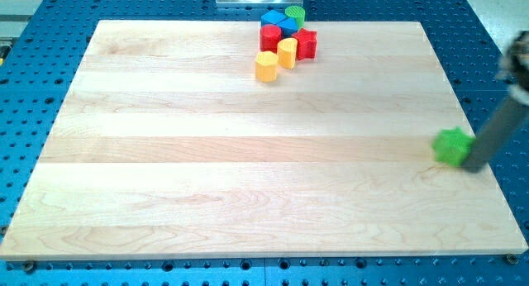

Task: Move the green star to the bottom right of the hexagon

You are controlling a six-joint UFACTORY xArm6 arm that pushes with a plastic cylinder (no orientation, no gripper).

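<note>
Beside green star [452, 145] (blurry), my tip [474, 166]

pale wooden board [207, 154] laid on a blue perforated table [41, 21], cluster gathered at the board's top edge: blue blocks [277, 21], green cylinder [295, 14], red blocks [271, 36] and [307, 43], yellow blocks [287, 52]

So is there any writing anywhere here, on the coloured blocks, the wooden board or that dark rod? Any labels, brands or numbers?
None: no word, number, label or sign can be read in this view.
The wooden board: bare wood grain.
The green star and the blocks clustered at the view's top: plain colours.
The rod ending in my tip: blurred, no marking visible.
</note>
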